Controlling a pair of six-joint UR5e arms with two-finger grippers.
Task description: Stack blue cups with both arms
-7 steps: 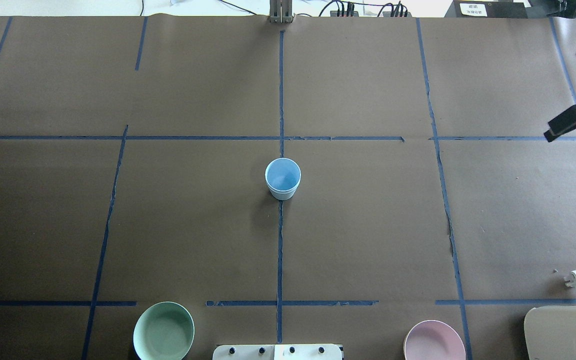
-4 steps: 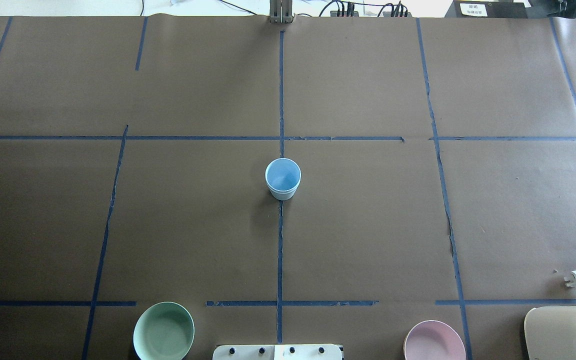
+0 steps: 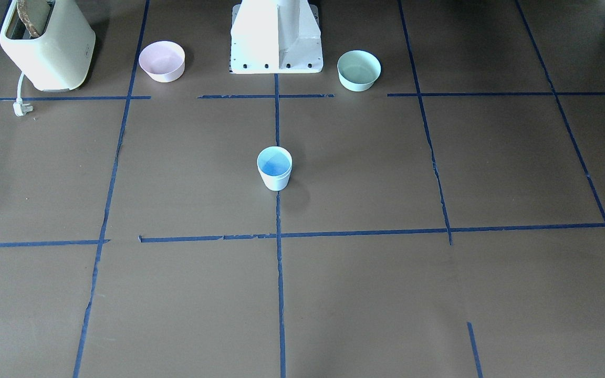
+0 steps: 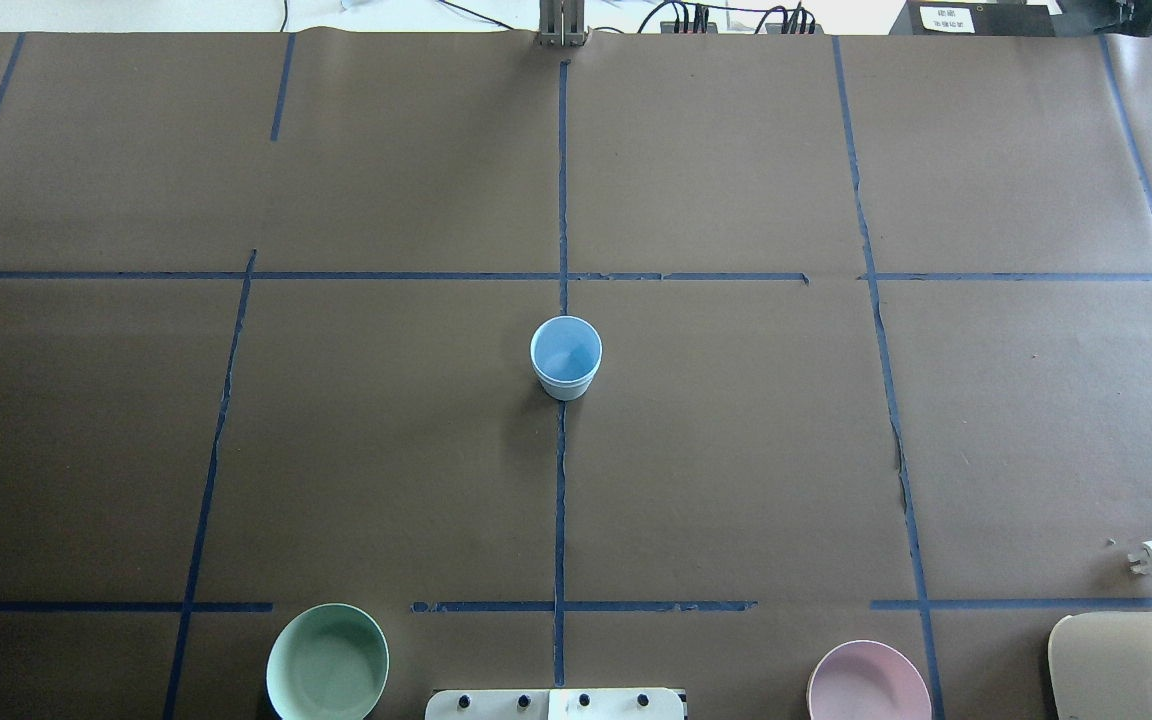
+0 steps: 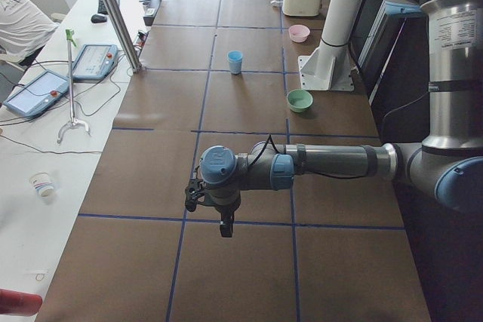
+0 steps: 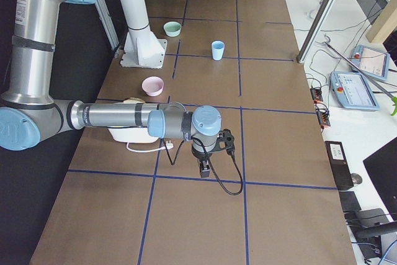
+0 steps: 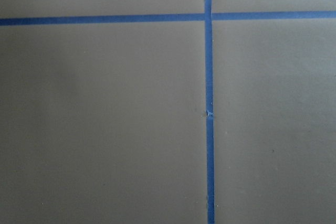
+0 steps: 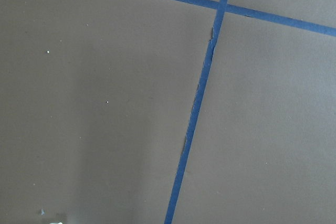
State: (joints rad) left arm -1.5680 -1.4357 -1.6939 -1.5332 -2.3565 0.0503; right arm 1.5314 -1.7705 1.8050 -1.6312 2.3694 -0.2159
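Note:
One pale-blue cup [image 4: 565, 358] stands upright at the table's middle on the centre tape line; it also shows in the front view [image 3: 274, 168] and both side views [image 5: 235, 61] [image 6: 218, 49]. Only one cup shape shows; I cannot tell whether a second is nested in it. My left gripper [image 5: 225, 225] hangs point-down over the table's left end, far from the cup. My right gripper [image 6: 203, 169] hangs point-down over the right end, also far away. Each shows only in a side view, so I cannot tell whether it is open or shut. Both wrist views show only brown paper and blue tape.
A mint-green bowl [image 4: 327, 662] and a pink bowl [image 4: 868, 682] sit on either side of the white pedestal [image 3: 276, 37]. A cream toaster [image 3: 45, 44] with a loose plug [image 4: 1151, 558] stands at the near right corner. A person [image 5: 19, 24] sits beyond the far edge.
The dark gripper at the overhead view's right edge one second ago has moved out of that view. The cup and bowls have not moved.

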